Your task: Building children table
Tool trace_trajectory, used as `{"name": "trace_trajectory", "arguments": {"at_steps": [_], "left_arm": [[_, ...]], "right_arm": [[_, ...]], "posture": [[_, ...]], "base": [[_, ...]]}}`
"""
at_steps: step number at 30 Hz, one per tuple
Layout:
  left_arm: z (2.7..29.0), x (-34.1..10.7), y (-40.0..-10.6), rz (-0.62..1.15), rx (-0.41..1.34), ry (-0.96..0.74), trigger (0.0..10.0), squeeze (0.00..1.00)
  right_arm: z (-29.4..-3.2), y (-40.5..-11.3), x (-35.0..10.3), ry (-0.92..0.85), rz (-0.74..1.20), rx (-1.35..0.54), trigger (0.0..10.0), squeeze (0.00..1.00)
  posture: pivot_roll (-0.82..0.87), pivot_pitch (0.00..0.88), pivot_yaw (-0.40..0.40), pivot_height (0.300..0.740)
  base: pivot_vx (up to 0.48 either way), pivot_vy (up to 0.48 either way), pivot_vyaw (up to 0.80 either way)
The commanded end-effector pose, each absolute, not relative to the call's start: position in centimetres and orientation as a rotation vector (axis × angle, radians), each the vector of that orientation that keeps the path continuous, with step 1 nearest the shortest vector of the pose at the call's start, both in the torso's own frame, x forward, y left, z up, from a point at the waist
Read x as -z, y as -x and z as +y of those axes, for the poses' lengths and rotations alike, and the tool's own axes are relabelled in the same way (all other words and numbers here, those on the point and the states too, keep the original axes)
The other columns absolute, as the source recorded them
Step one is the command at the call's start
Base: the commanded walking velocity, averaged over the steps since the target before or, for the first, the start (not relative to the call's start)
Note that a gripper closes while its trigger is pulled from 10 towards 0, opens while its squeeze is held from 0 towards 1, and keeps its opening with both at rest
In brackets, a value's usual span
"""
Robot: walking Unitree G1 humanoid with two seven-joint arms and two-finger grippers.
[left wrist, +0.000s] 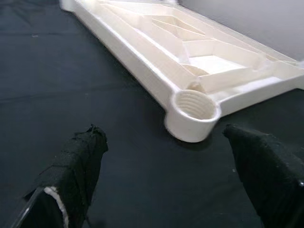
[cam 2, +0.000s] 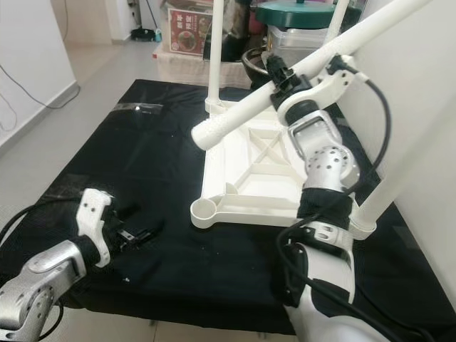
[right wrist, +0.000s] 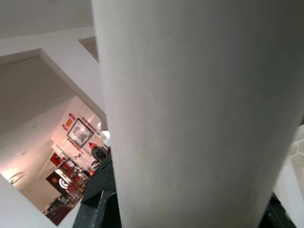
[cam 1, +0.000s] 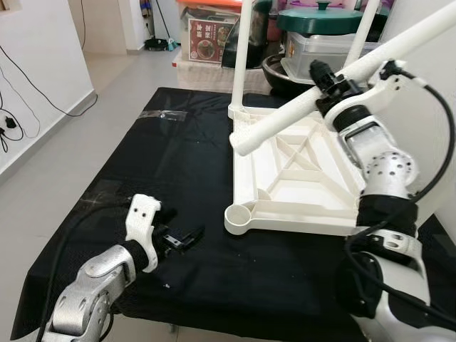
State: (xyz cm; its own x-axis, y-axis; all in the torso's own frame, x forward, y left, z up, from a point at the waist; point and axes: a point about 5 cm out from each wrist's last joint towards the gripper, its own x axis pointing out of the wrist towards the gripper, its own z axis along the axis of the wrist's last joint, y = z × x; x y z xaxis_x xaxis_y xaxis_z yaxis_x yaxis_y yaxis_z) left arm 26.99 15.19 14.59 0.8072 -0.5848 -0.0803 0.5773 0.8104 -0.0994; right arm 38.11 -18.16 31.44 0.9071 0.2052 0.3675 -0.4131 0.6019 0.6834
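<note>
Right gripper (cam 1: pixel 324 77), raised at about 1 o'clock in the head view, is clamped around a loose white table leg (cam 1: pixel 313 100); the leg slants from upper right down to a free end at about 12 o'clock, above the tabletop. In the right wrist view the leg (right wrist: pixel 199 118) stands immediately before the camera.

Left gripper (cam 1: pixel 187 237), at about 8 o'clock, hovers low over the black cloth (cam 1: pixel 142 164) with its fingers (left wrist: pixel 78 166) spread apart and holding nothing — they point toward the tabletop's near corner.

White tabletop (cam 1: pixel 299 178) lies upside down on the cloth, ribs upward, right of centre. Its near left corner carries an open threaded socket (left wrist: pixel 192 105). One leg (cam 1: pixel 242 57) already stands upright in the far left corner; another (cam 2: pixel 381 189) rises at the near right corner.

Beyond the cloth — at about 12 o'clock — stand a clear storage box (cam 1: pixel 320 50) with a green lid (cam 1: pixel 320 18), and a printed carton (cam 1: pixel 206 39) on a cloth-covered stand.
</note>
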Motion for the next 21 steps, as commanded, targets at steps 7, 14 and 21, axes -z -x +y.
{"name": "trace_trajectory", "arguments": {"at_steps": [7, 14, 21], "left_arm": [[15.6, -14.5, -27.6, 0.101, 0.570, 0.049, 10.0, 0.00], [15.3, -14.4, -27.7, 0.099, 0.570, 0.032, 10.0, 0.00], [15.1, -14.5, -27.8, 0.095, 0.586, 0.039, 10.0, 0.00]], "right_arm": [[-16.6, -37.6, -32.4, -0.773, -0.309, -0.467, 0.0, 0.00], [-16.0, -36.8, -32.8, -0.700, -0.362, -0.532, 0.0, 0.00], [-13.7, -33.8, -33.9, -0.561, -0.486, -0.806, 0.0, 0.00]], "posture": [[0.07, 0.000, -0.054, 0.740], [0.07, 0.000, -0.050, 0.740], [0.07, 0.000, -0.050, 0.740]], "base": [[0.000, 0.000, 0.00], [0.000, 0.000, 0.00], [0.000, 0.000, 0.00]]}}
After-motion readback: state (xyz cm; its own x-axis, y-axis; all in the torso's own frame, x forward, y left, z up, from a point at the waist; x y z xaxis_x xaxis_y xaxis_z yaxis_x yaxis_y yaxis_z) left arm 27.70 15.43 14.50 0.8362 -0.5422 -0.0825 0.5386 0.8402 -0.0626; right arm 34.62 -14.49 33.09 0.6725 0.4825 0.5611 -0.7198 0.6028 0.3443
